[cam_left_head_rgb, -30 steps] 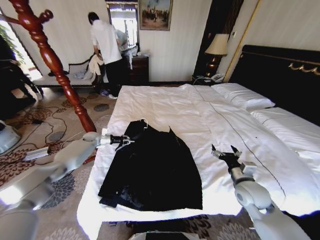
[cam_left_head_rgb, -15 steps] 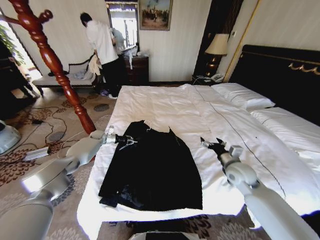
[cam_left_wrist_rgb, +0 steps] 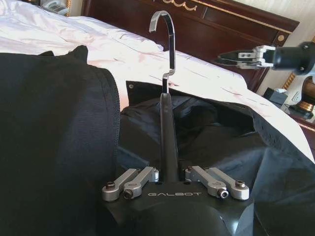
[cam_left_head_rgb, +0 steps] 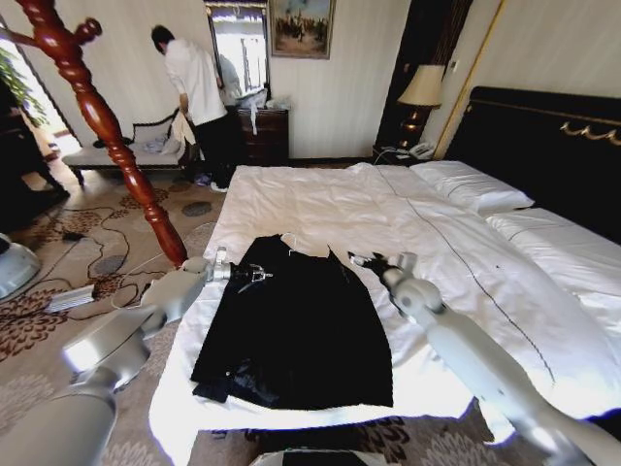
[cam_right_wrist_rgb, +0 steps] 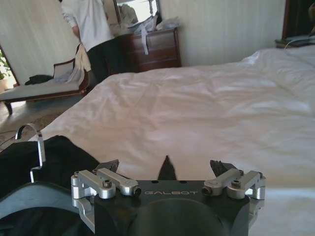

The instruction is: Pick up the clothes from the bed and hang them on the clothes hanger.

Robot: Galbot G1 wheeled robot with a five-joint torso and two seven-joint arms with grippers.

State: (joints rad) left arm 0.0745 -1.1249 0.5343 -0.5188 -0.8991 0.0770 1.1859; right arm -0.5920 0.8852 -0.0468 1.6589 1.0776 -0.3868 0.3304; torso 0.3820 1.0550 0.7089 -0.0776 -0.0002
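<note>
The left end effector [cam_left_head_rgb: 254, 276] is closed on the hanger neck inside the clothes [cam_left_head_rgb: 296, 325], flat on the bed [cam_left_head_rgb: 320, 199]. The right end effector [cam_left_head_rgb: 364, 261], wide, should grasp the nearer shoulder before lifting.

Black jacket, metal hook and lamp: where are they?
black jacket [cam_left_head_rgb: 301, 330], head view, middle of the fabric
metal hook [cam_left_wrist_rgb: 168, 44], left wrist view, its upright stem
lamp [cam_left_head_rgb: 421, 87], head view, its shade

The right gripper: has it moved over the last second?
Yes. The right gripper has swung toward the robot's left across the bed, reaching the edge of the black jacket.
</note>
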